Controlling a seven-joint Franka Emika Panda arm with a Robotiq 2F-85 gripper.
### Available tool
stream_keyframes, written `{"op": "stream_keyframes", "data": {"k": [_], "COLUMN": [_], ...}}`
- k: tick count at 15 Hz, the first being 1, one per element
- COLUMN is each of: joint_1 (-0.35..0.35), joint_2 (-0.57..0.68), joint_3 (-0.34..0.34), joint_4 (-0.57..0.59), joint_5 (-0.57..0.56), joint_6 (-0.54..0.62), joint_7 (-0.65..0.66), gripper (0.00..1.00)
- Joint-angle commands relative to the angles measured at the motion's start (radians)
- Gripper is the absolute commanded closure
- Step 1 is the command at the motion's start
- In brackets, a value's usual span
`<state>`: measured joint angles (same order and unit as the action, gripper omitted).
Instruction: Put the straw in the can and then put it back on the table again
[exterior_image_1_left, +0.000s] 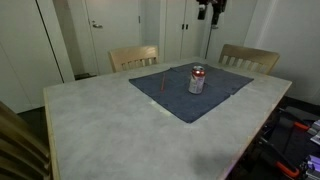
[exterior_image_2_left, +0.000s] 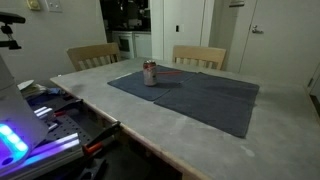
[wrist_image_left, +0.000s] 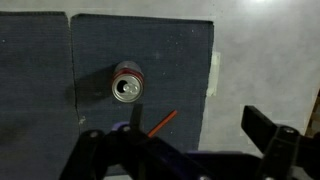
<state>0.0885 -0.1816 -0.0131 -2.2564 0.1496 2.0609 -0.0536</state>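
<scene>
The can (exterior_image_1_left: 197, 80) stands upright on the dark mat (exterior_image_1_left: 190, 105) on the table (exterior_image_1_left: 100, 120); it also shows in the exterior view (exterior_image_2_left: 150, 72) and from above in the wrist view (wrist_image_left: 127, 85). The straw (wrist_image_left: 163, 122) lies flat on the mat beside the can, its lower end hidden behind my gripper's body. It shows as a thin red line in both exterior views (exterior_image_1_left: 160, 86) (exterior_image_2_left: 172, 72). My gripper (wrist_image_left: 195, 128) is open and empty, high above the mat, seen at the top of an exterior view (exterior_image_1_left: 212, 10).
Two wooden chairs (exterior_image_1_left: 133, 57) (exterior_image_1_left: 250, 58) stand at the table's far side. The marbled tabletop (wrist_image_left: 260, 60) lies bare beside the mat's edge. Equipment and cables sit past the table's end (exterior_image_2_left: 40, 110).
</scene>
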Motion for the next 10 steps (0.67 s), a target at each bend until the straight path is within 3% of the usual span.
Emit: {"op": "stream_keyframes", "data": {"k": [1, 3, 5, 6, 8, 10], "joint_1": [-0.002, 0.004, 0.004, 0.005, 0.006, 0.027], "joint_2": [0.212, 0.300, 0.373, 0.286, 0.348, 0.374], "joint_3": [0.061, 0.077, 0.083, 0.082, 0.084, 0.080], "joint_4": [0.197, 0.285, 0.357, 0.262, 0.320, 0.337], "joint_5": [-0.015, 0.003, 0.002, -0.004, -0.005, -0.046], "joint_6": [-0.010, -0.005, -0.008, 0.006, 0.006, 0.007], "joint_7": [0.179, 0.241, 0.141, 0.194, 0.171, 0.286], "gripper": [0.00, 0.00, 0.00, 0.00, 0.00, 0.00]}}
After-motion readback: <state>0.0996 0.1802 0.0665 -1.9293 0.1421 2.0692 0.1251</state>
